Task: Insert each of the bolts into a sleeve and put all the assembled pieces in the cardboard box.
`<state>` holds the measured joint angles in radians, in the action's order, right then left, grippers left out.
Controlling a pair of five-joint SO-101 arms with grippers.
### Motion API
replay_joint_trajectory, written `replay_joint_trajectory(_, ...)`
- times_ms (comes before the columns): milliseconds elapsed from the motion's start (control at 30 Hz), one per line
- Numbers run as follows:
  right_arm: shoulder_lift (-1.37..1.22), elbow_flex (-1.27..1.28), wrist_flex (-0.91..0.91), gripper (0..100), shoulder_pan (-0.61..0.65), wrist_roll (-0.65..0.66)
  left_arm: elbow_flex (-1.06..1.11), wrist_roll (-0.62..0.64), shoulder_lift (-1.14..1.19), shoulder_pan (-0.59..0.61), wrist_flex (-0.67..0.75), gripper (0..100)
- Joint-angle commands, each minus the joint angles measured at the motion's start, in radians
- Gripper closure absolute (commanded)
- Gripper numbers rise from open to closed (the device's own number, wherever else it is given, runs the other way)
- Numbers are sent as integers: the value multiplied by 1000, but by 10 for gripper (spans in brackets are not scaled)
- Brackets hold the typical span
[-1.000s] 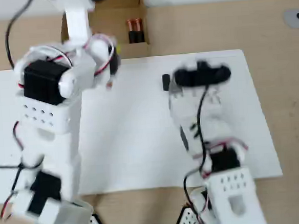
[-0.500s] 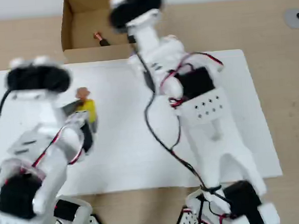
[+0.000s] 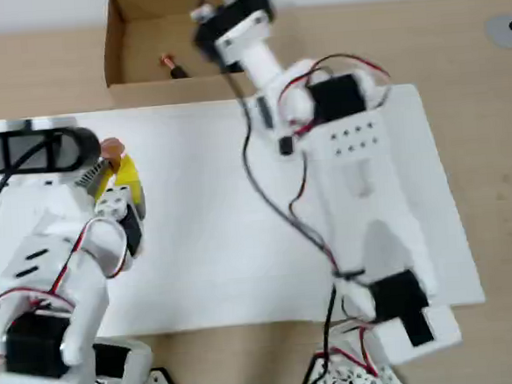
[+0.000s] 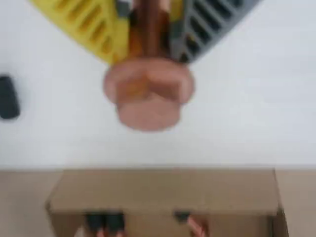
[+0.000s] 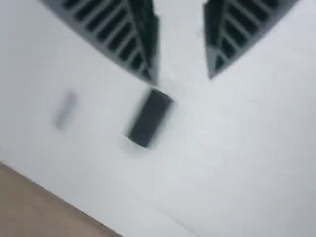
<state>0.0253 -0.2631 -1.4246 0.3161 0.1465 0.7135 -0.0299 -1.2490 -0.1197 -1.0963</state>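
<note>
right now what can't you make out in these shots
Box contents: the right arm covers part of it in the high view; the left wrist view's edge cuts them off.
Bolt shank: mostly hidden by the left gripper's fingers.
Sleeve bore: blurred in the right wrist view.

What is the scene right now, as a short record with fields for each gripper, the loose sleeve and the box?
left gripper: shut on a copper bolt, over the white sheet
right gripper: open, near the black sleeve
black sleeve: lying loose on the sheet
cardboard box: at the sheet's far edge, with copper-and-black pieces inside
</note>
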Motion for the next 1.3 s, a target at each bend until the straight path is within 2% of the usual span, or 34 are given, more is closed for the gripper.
replay_joint_trajectory(0,-22,-88,-26,832,-41,-5,43,-12,-15,8,49,994)
replay_joint_trajectory(233,-116,-128,-38,828,22,-3,196,-12,-16,15,236,994)
replay_joint_trajectory(467,-315,-211,-40,826,21,-14,410,-12,-16,15,382,994)
replay_joint_trajectory(533,-374,-257,-40,828,13,-115,453,-8,-16,17,423,994)
replay_joint_trajectory(633,-433,-315,-37,828,-33,-365,511,-3,-16,17,486,994)
replay_joint_trajectory(700,-450,-341,-38,828,-45,-430,548,32,-16,17,528,994)
replay_joint_trajectory(867,-470,-318,-31,828,-38,-512,614,100,-16,17,598,994)
replay_joint_trajectory(1033,-529,-186,20,828,-53,-549,689,144,-16,18,681,994)
replay_joint_trajectory(1267,-572,-47,167,828,-58,-554,736,144,-16,138,807,994)
